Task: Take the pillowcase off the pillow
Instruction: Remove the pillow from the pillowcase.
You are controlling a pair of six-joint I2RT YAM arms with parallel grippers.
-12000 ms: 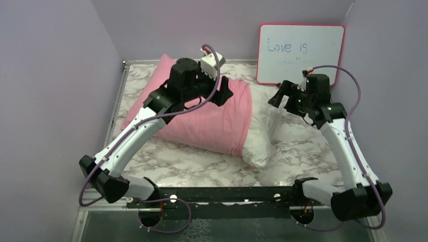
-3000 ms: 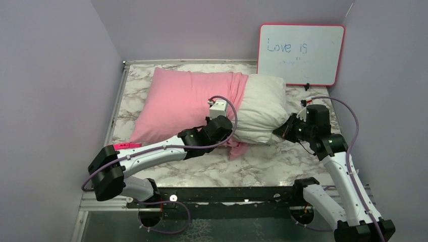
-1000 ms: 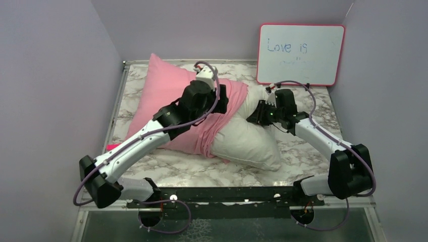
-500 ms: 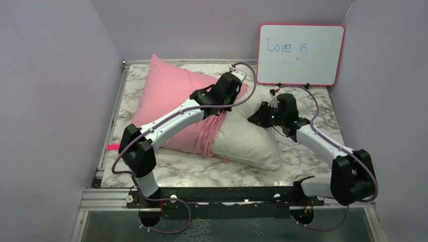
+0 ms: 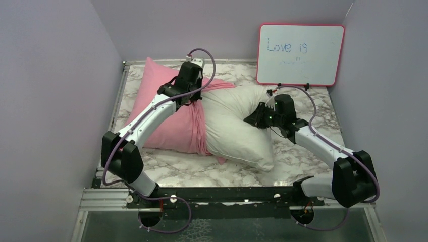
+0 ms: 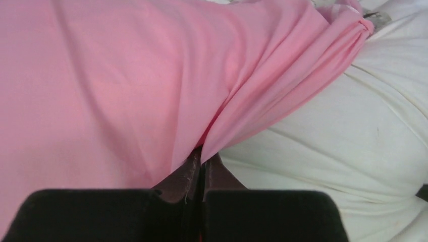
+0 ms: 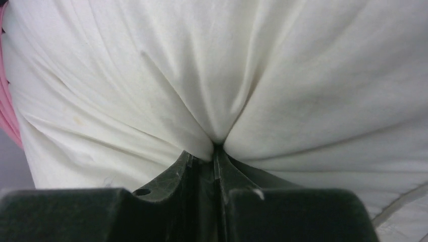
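White and plump, the pillow [image 5: 237, 128] lies across the marble table [image 5: 298, 148] with its right part bare. My right gripper [image 7: 214, 151] pinches a fold of it. The pink pillowcase [image 5: 171, 121] covers the left part, bunched into a ridge (right where pink meets white). My left gripper [image 6: 202, 157] is clamped on that gathered edge. Behind, a red-framed whiteboard [image 5: 300, 53] reads "Love is".

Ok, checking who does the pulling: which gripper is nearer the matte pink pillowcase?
Left. The left gripper is shut on a fold of the pink pillowcase; the right gripper pinches the plump white pillow, apart from the pink fabric.
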